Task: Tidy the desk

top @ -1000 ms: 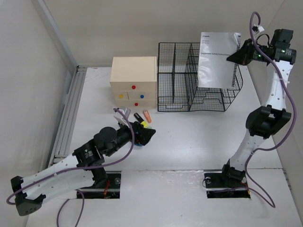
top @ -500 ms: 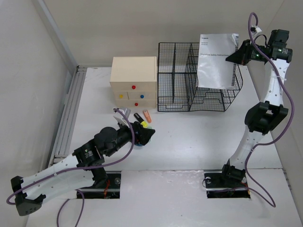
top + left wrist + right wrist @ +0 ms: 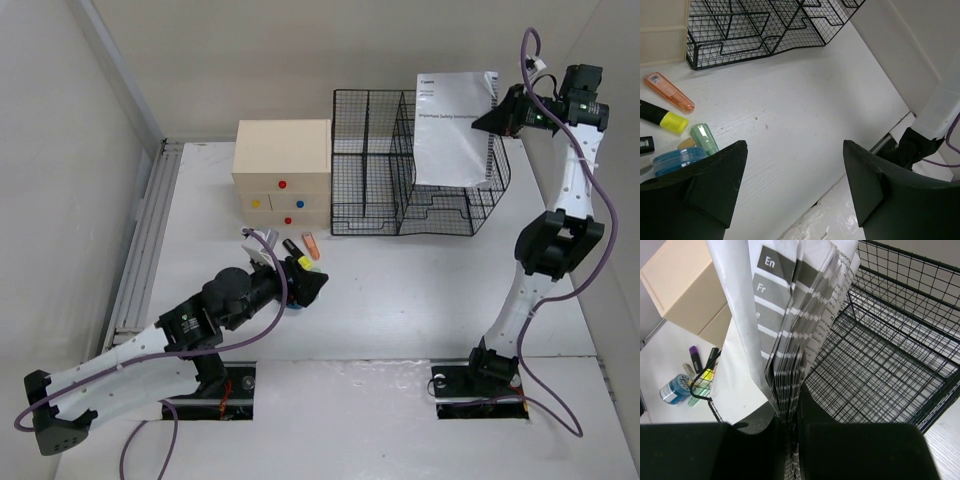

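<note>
Right gripper [image 3: 790,440] clamped on one edge of a white paper manual [image 3: 455,128] with grey En/Fr tabs, pages fanned out, sheet hanging upright. It sits high over the right-hand end of the black wire-mesh rack [image 3: 390,190]; the manual's lower part overlaps the rack's right compartment in top view. Can't tell whether the paper touches the wire.

Left gripper [image 3: 795,150] spread wide, nothing between the fingers [image 3: 715,185], well above the large flat white desk [image 3: 400,290] near its front-left middle. The desk surface is well below both grippers.

Below the left fingers on the desk: a blue round-lidded container [image 3: 677,159], pale green tube [image 3: 705,138], black-and-yellow highlighter [image 3: 662,117], orange highlighter [image 3: 669,91] – all lying flat in a loose cluster.

Behind the cluster, a cream wooden drawer box [image 3: 283,170] with coloured knobs, close beside the rack's left side at the far edge
</note>
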`<control>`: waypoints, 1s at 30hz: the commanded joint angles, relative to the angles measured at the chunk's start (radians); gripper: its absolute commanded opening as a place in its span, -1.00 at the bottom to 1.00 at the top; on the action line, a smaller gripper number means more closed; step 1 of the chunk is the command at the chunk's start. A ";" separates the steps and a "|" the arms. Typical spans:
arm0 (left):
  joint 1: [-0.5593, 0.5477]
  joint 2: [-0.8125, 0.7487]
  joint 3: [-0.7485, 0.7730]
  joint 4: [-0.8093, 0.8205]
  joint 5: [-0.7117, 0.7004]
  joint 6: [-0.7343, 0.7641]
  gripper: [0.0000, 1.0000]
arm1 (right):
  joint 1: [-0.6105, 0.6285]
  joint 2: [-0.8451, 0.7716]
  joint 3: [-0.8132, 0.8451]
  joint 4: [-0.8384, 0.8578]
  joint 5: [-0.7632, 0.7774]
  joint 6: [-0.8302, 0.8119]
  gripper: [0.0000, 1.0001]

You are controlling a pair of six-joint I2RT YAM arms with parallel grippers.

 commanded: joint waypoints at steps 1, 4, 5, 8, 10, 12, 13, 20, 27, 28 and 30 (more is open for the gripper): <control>-0.004 0.003 0.021 0.026 -0.013 0.007 0.48 | 0.053 0.020 0.052 0.044 -0.112 -0.002 -0.92; -0.004 0.003 0.021 0.026 -0.013 0.007 0.48 | 0.075 0.029 0.052 0.044 -0.112 -0.002 -0.92; -0.004 0.003 0.021 0.026 -0.013 0.007 0.48 | 0.075 0.029 0.064 0.044 -0.112 -0.002 -0.92; -0.004 0.003 0.021 0.026 -0.013 0.007 0.48 | 0.075 0.038 0.064 0.054 -0.112 -0.002 -0.89; -0.004 0.013 0.021 0.026 -0.013 0.007 0.48 | 0.075 0.038 0.074 0.054 -0.103 -0.002 -0.77; -0.004 0.013 0.021 0.026 -0.013 0.007 0.48 | 0.075 0.038 0.074 0.054 -0.103 -0.002 -0.33; -0.004 0.013 0.021 0.026 -0.013 0.007 0.48 | 0.075 0.038 0.074 0.054 -0.103 -0.002 -0.12; -0.004 0.022 0.021 0.026 -0.013 0.007 0.48 | 0.075 0.012 0.083 0.075 -0.031 -0.002 1.00; -0.004 0.003 0.021 0.026 -0.013 -0.002 0.48 | 0.075 -0.142 -0.079 0.204 0.159 0.010 1.00; -0.004 -0.006 0.021 0.026 -0.013 -0.002 0.48 | 0.075 -0.176 -0.118 0.239 0.235 0.019 1.00; -0.004 -0.006 0.021 0.026 -0.013 -0.011 0.48 | 0.075 -0.251 -0.246 0.368 0.325 0.056 1.00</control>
